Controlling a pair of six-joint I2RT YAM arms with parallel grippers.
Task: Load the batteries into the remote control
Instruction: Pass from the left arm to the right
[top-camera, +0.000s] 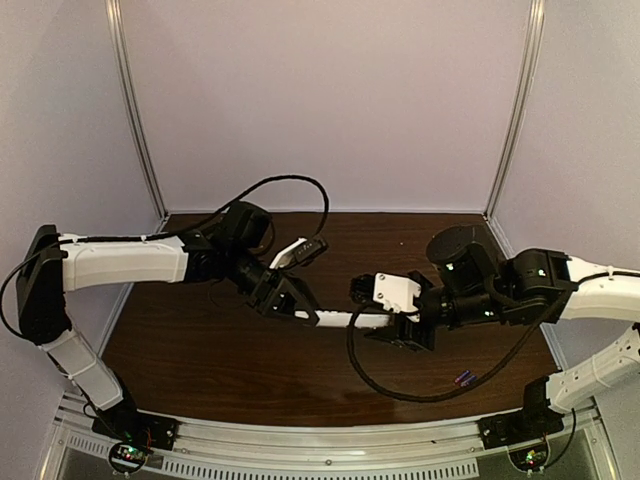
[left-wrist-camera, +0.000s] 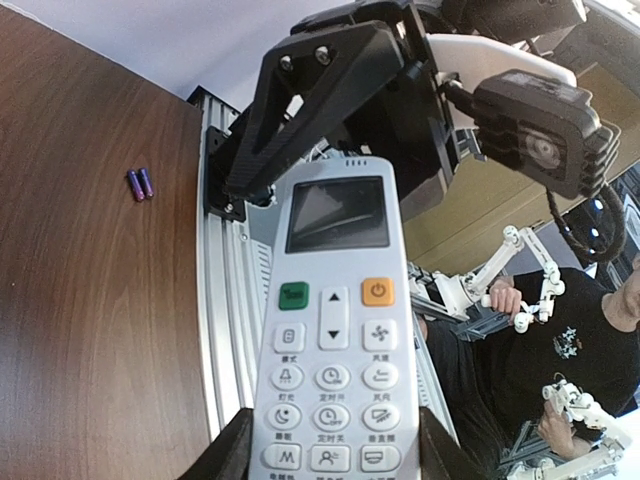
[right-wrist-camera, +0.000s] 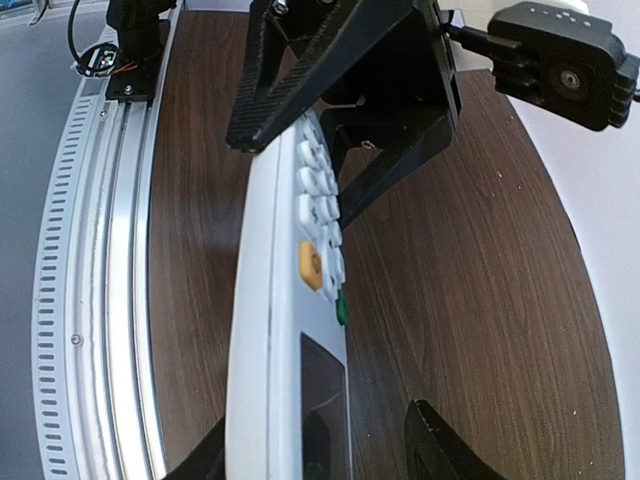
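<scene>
The white remote control (top-camera: 342, 320) hangs level above the table between both arms. My left gripper (left-wrist-camera: 330, 452) is shut on its button end, a finger pressed to each long side. The display end (right-wrist-camera: 322, 395) lies between the fingers of my right gripper (right-wrist-camera: 320, 452). One right finger sits against the remote's back, while the other finger (right-wrist-camera: 440, 445) stands off with a clear gap, so that gripper is open. Two dark blue-purple batteries (left-wrist-camera: 140, 183) lie side by side on the brown table, near its front right edge (top-camera: 464, 378).
An aluminium rail (right-wrist-camera: 100, 250) runs along the table's near edge, below the remote. A black cable (top-camera: 400, 390) loops over the table under the right arm. Grey walls close the back and sides. A person (left-wrist-camera: 560, 340) sits beyond the rail.
</scene>
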